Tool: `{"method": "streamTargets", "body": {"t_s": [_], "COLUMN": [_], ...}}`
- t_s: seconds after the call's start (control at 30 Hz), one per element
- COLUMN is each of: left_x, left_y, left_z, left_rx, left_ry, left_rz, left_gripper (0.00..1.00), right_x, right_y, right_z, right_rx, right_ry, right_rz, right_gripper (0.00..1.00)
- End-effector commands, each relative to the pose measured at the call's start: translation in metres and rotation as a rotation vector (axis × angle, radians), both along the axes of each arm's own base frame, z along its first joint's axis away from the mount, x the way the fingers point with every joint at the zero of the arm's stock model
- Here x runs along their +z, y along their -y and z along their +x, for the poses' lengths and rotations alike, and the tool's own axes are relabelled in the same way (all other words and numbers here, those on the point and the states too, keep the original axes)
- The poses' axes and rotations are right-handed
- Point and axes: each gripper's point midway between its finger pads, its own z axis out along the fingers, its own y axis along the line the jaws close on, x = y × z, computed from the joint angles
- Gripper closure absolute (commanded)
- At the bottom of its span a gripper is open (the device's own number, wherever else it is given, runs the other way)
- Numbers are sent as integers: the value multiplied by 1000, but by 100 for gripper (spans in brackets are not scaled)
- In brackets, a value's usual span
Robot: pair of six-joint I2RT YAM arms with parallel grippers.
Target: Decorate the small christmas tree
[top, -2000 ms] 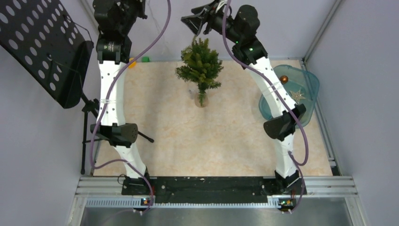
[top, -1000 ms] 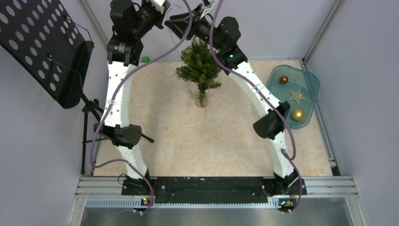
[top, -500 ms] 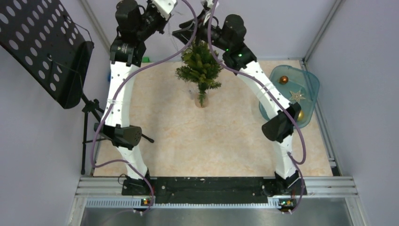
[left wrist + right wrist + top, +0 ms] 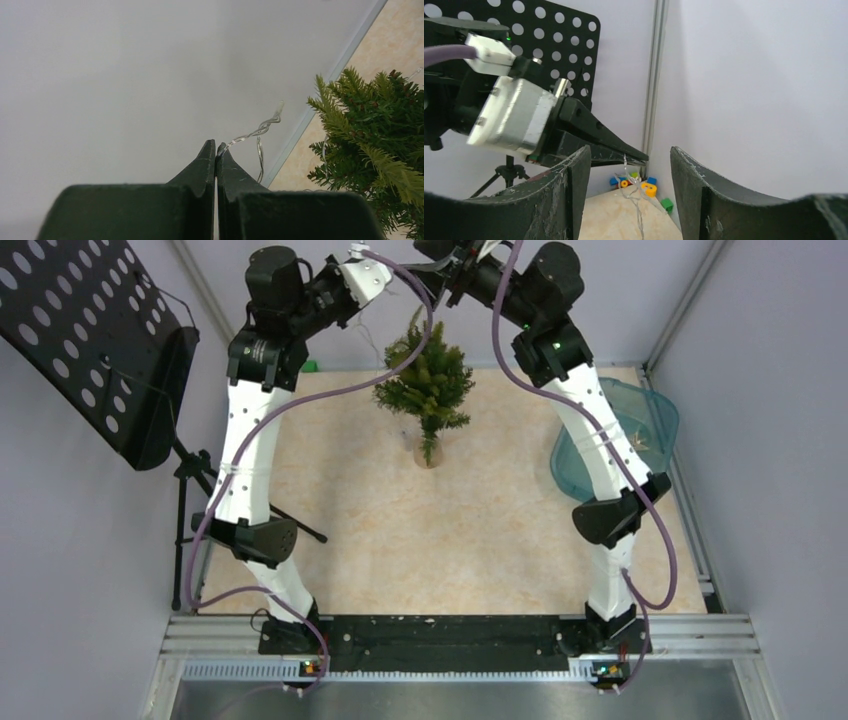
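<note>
– Left gripper (image 4: pixel 216 146), how does it stand?
– Pressed together, pinching a thin clear wire (image 4: pixel 252 132) right at the fingertips. From the pinch the wire twists up and to the right, and a loop of it drops below, all against the pale back wall.
– And the right gripper (image 4: pixel 628 151)?
– Spread wide, with nothing held. In its own camera the left gripper's dark tips show in the gap between its fingers, and the wire dangles down from them. Whether the two grippers touch, I cannot tell.
– Where is the tree (image 4: pixel 426 372)?
– Upright on the table (image 4: pixel 450 540), in the middle of the far part, between the two arms. Its pale round base (image 4: pixel 428 453) sits flat on the tabletop. Seen from above, both grippers come close together just beyond the tree's tip, near the back wall. In the left wrist view the green branches fill the lower right, beside the closed fingers but apart from them.
– Does the wire reach the tree?
– Too fine to tell from above. The left wrist view shows only the piece near the pinch clearly.
– What else is around?
– A blue-green tray (image 4: pixel 662 400) at the table's right edge, partly behind the right arm. What lies in it is hard to make out. A black perforated stand (image 4: pixel 90 330) is off the table's left side. Some small coloured blocks (image 4: pixel 644 186) lie at the far left corner, by the wall post.
</note>
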Motion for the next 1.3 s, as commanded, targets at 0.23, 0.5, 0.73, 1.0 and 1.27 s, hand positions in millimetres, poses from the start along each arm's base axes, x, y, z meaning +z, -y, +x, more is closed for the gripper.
{"method": "streamTargets", "body": {"t_s": [0.23,0.5,0.73,1.0,1.27], "left_x": [14,8,8,4,7], "left_y": [9,15,17,19,2], "left_z": [-15,-14,-14,-15,2], "left_rx": [-12,-14,-17,-25,105], "left_ry": [54,49,55,46,64], "left_rz": [28,46,58,68,40], "left_gripper": [100,100,100,100,61], "right_x": [-43,-53,-63,-55,-34], "right_y": [-27,-33,-33,-33,-27], "right_z": [22,30,39,35,50], "right_rx": [-44,-43,-73,-64,-91], "right_ry": [-59,-77,-84,-85,-121], "right_rz": [-78,-82,-105,-77,91], "right_gripper": [40,55,55,100,100]}}
